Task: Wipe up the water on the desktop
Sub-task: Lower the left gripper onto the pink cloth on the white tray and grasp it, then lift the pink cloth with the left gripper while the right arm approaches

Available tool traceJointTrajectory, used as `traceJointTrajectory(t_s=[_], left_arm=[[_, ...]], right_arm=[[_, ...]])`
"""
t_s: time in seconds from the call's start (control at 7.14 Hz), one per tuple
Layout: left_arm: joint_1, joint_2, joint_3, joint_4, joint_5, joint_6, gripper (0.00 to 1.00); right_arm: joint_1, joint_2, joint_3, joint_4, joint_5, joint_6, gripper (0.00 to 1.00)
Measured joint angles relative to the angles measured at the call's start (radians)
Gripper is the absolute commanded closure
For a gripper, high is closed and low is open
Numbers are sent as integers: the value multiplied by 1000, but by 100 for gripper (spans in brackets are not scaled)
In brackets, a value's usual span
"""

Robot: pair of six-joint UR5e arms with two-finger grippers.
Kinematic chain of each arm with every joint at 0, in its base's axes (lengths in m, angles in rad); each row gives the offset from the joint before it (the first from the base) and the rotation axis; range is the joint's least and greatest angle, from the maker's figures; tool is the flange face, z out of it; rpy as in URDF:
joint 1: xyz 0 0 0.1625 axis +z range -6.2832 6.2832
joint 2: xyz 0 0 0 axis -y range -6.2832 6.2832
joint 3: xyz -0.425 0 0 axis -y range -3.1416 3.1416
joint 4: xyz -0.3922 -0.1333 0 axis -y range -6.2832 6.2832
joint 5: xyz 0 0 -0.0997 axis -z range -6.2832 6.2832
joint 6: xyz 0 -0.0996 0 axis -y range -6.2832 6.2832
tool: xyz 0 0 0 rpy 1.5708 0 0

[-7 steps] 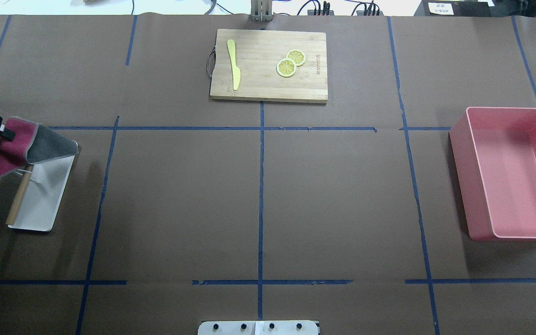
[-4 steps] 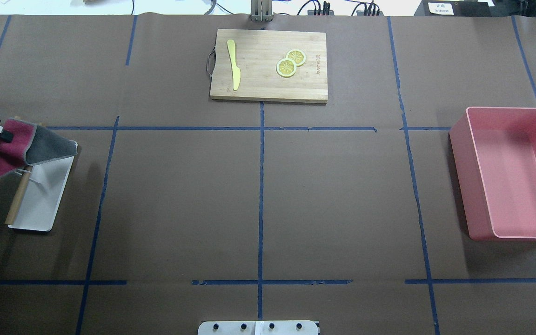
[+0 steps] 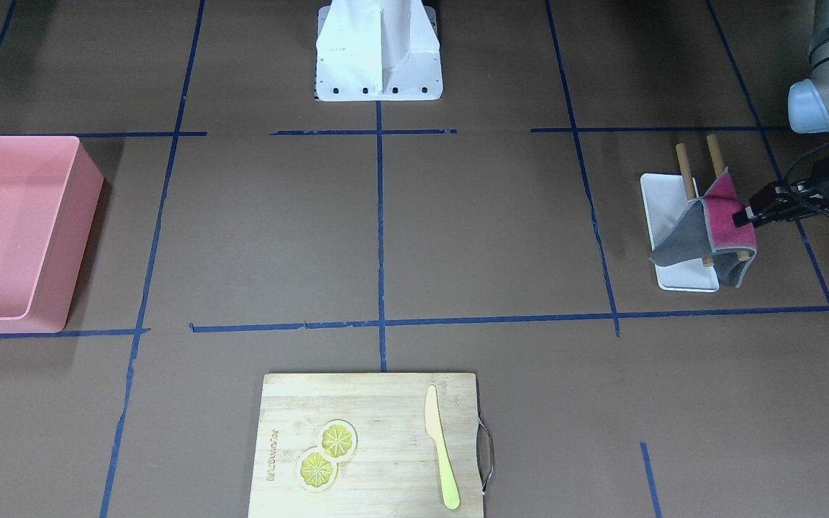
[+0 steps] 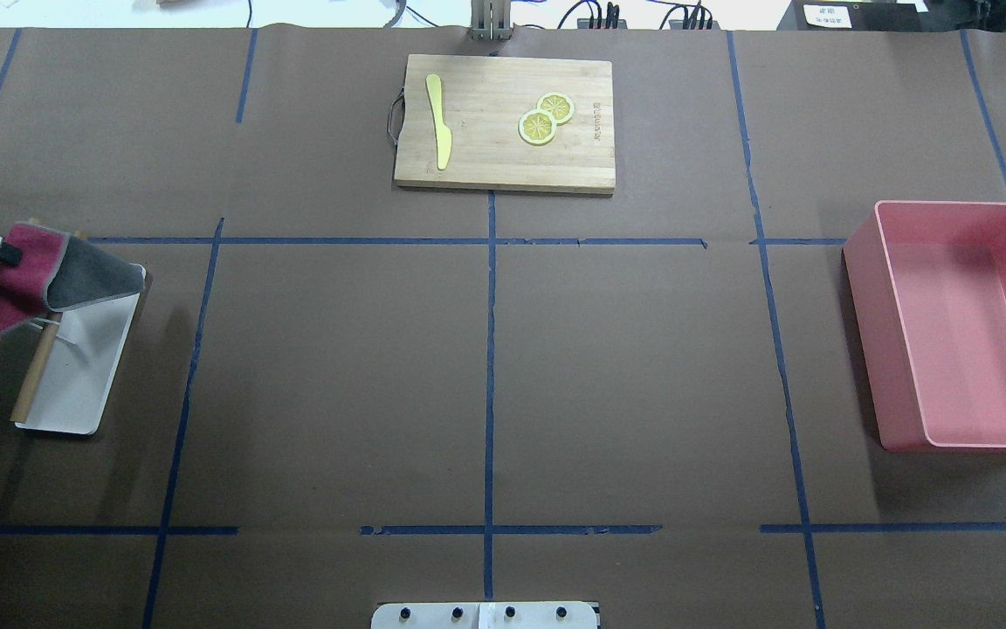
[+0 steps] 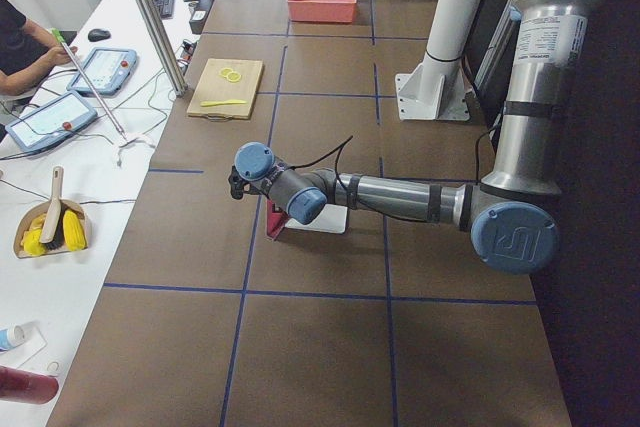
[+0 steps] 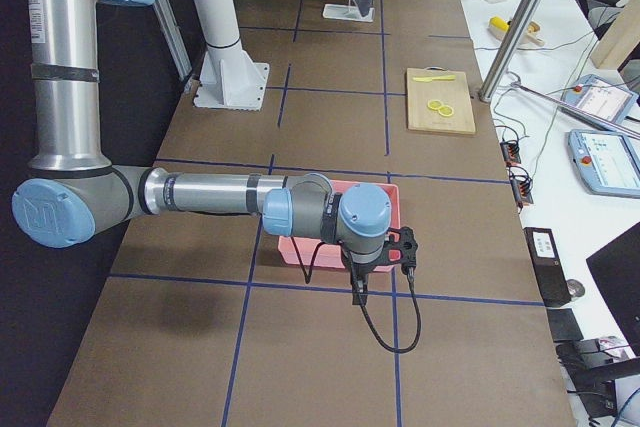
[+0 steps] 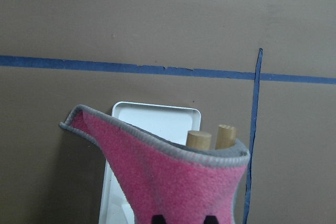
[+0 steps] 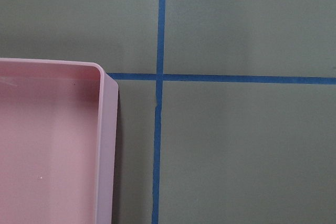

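Far left: between the still-closing fingers of the left claw (image 4: 12, 254), a pink-and-grey cloth (image 4: 88, 278), draped over the two wooden pegs (image 4: 34, 371) of a rack standing on a white tray (image 4: 93, 367). Likely to snag on those pegs if pulled sideways rather than lifted clear, which could tip the rack or drag the tray along. Not yet pinched, so liable to slip free or bunch up once pressed flat.

Rightward across the tabletop (image 4: 337, 376), brown with blue tape lines: no wet patch to be made out, so easy to wipe the wrong square. At the far edge, best to avoid brushing the cutting board (image 4: 485, 157) with its knife (image 4: 439, 122) and lemon slices (image 4: 545, 120).

Far right, beside the pink bin (image 4: 957, 323): impossible to tell whether the right claw (image 6: 404, 247) is clenched or released. Could knock the bin if swung carelessly.
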Motion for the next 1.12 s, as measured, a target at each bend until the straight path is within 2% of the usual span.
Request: traceJointTrajectory(t_s=[0.7, 1.12], left_arm=[[-4, 5, -7, 3, 0, 0, 90], [-36, 17, -19, 3, -48, 0, 95]], right_arm=[[0, -4, 10, -1, 0, 0, 0], [0, -4, 17, 0, 0, 6, 0]])
